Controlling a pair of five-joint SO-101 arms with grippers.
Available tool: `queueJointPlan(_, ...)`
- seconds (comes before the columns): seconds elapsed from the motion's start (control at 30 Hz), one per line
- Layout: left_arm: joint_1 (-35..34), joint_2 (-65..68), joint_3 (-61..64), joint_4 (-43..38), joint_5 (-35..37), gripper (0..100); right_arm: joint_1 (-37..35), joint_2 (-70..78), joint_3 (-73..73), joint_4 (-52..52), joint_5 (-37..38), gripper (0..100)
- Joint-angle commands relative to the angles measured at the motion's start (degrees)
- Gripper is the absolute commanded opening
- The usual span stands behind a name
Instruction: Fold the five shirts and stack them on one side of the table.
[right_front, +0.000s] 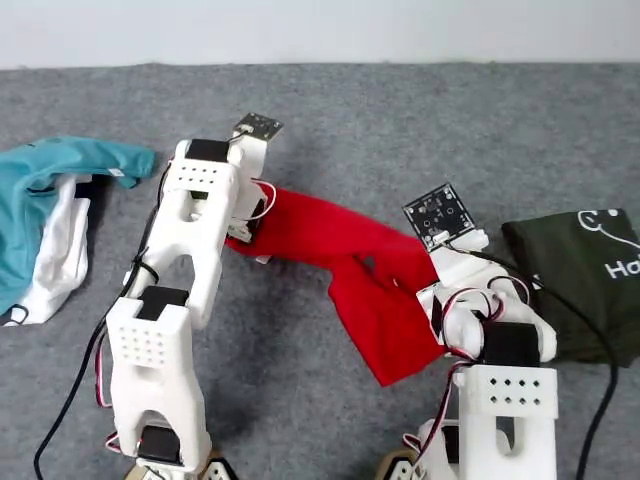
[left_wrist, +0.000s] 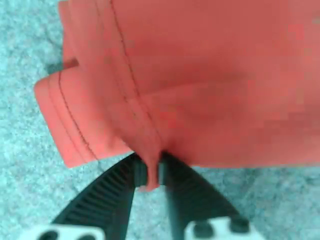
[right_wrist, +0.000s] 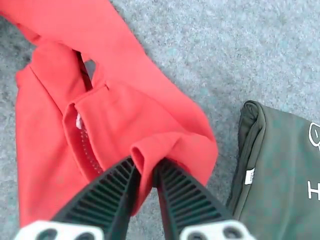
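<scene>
Red shirt (right_front: 350, 270) is lying stretched across the middle of the grey felt table (right_front: 400, 120) between my two arms, and I am gripping it at both ends. My left gripper (left_wrist: 148, 172) is pinching a stitched hem fold, jaws narrowed onto the cloth, while my right gripper (right_wrist: 146, 170) is clamping a rolled fold at the end just beside the folded dark green shirt (right_front: 575, 285). Teal shirt (right_front: 60, 175) and white shirt (right_front: 62, 255) are lying crumpled together at the table's edge on my left, well apart from the red one.
</scene>
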Motion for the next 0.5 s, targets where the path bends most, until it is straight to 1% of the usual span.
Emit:
queueJointPlan(0.0, 0.4, -0.6, -2.0, 0.4, 0.4, 1, 0.4, -0.8, -0.4, 0.5, 0.5, 0.9)
queueJointPlan(0.13, 0.4, -0.7, -2.9, 2.3, 0.4, 1, 0.6, -1.0, -0.4, 0.0, 0.4, 0.9)
queueJointPlan(0.27, 0.4, -0.7, -9.2, 9.5, 0.6, 1, 0.6, -1.0, -1.4, -2.7, 0.4, 0.9)
queueJointPlan(0.33, 0.4, -0.7, -14.1, 13.5, 2.2, 1, 0.6, -1.0, -2.8, -5.0, 0.3, 0.9)
queueJointPlan(0.4, -0.2, -1.2, -17.3, 13.5, 4.3, 1, 0.6, -1.0, -5.5, -7.0, -0.3, 0.9)
queueJointPlan(0.47, -0.4, -3.3, -18.1, 13.5, 4.8, 1, 0.6, -1.0, -9.7, -7.8, -2.2, 0.9)
